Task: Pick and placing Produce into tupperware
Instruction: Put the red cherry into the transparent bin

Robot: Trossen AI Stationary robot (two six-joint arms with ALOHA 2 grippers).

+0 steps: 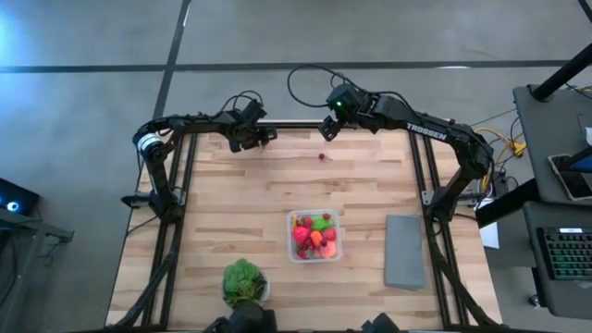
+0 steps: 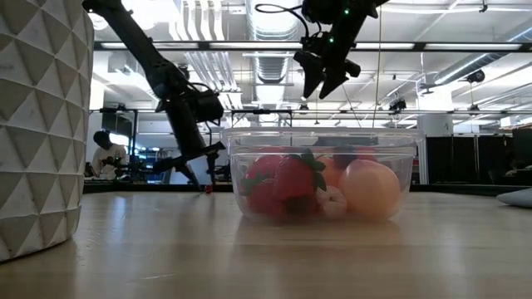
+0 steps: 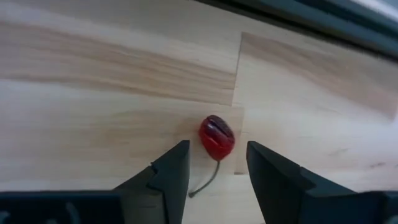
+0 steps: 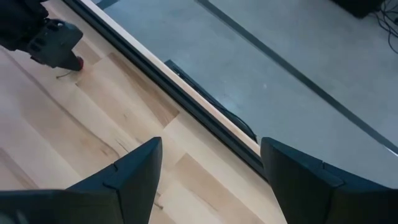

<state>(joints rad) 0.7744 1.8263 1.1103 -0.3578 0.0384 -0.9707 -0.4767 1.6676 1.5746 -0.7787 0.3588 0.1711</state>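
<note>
A small red cherry with a thin stem lies on the wooden table near its far edge. My left gripper is low over it, open, with one finger on either side of the cherry and a gap to each. In the high view this gripper is just left of centre. A second red cherry lies loose on the table to its right. My right gripper hangs open, high above the far edge, holding nothing. The clear tupperware at centre right holds red, orange and green produce.
A flat grey slab lies to the right of the tupperware. A leafy green plant in a white bowl stands at the near edge. The table's far edge with its dark frame rail runs just beyond both grippers.
</note>
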